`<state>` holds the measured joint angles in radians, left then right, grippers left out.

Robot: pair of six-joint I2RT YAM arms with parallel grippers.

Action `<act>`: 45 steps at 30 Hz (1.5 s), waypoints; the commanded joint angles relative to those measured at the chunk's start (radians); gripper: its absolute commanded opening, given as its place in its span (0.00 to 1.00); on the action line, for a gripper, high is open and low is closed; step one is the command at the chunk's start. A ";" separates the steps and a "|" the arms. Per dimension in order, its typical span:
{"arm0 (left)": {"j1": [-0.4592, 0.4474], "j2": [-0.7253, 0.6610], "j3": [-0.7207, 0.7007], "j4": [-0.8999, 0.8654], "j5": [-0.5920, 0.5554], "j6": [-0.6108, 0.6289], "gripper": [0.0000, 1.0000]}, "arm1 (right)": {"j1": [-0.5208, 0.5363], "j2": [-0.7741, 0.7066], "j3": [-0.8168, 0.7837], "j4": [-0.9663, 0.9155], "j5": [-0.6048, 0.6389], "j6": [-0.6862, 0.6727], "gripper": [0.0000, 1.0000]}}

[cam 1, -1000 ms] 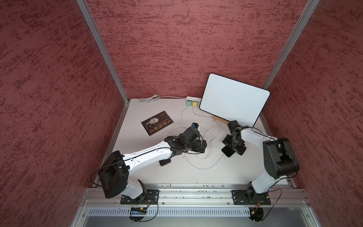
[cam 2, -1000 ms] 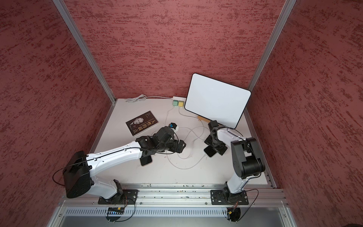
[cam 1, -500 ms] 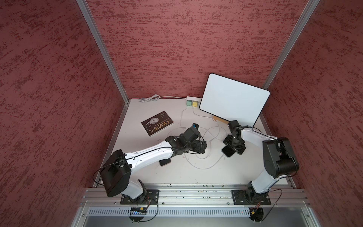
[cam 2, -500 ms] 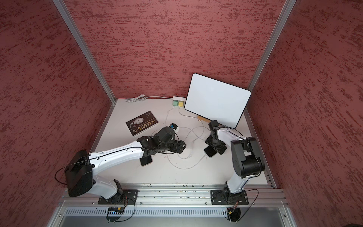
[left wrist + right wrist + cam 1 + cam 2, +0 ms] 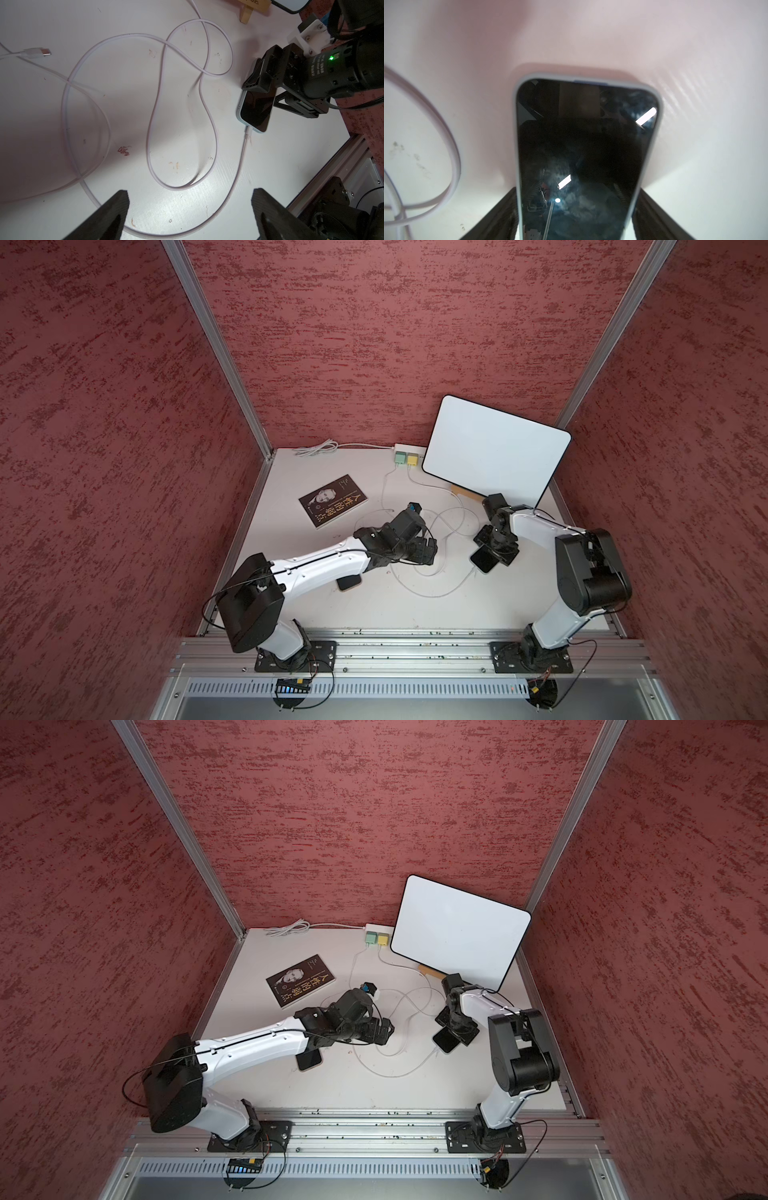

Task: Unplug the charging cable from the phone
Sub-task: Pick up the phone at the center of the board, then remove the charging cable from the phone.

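Looking down in both top views, the phone (image 5: 483, 561) lies flat on the tabletop (image 5: 374, 614) over toward the right arm, with the right hand (image 5: 494, 551) parked over its far end. The cable (image 5: 432, 595) loops across the middle. The left hand (image 5: 426, 551) hangs above those loops, well apart from the phone. Only up here do you get the book (image 5: 333, 501), the white board (image 5: 496, 452) leaning at the back, the two adapters (image 5: 406, 458) and a second phone (image 5: 309, 1058) poking out from under the left arm.

Left wrist view is the one that actually shows the connection: the cable's connector (image 5: 248, 131) sits in the phone's end, so it's plugged in. The left hand's fingers (image 5: 116, 207) are spread wide, with nothing between them but cable and tabletop below. A loose plug (image 5: 39, 52) lies off by itself.

Right wrist view is basically all dark screen. The right hand's fingers (image 5: 500, 216) sit right up against both long edges of the phone, but honestly I can't tell if they're squeezing or just touching. The plugged end is out of this shot.
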<state>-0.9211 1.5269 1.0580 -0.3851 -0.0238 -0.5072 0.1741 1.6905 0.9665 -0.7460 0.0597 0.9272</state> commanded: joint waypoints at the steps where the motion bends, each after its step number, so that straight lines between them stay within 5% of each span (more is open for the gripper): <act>1: 0.003 0.018 0.034 -0.011 0.011 -0.004 0.97 | -0.013 0.036 -0.015 0.053 -0.038 0.006 0.59; 8: 0.002 0.034 0.060 -0.021 0.018 -0.004 0.96 | -0.015 -0.012 -0.016 0.047 -0.043 -0.004 0.45; 26: -0.026 0.137 0.201 0.004 0.097 0.040 0.89 | -0.014 -0.333 0.103 -0.118 0.034 -0.043 0.42; 45: -0.074 0.359 0.360 0.186 0.339 0.079 0.68 | -0.014 -0.492 0.143 -0.162 0.042 -0.053 0.40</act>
<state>-0.9863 1.8587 1.3884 -0.2455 0.2581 -0.4465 0.1661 1.2255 1.0725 -0.9176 0.0750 0.8818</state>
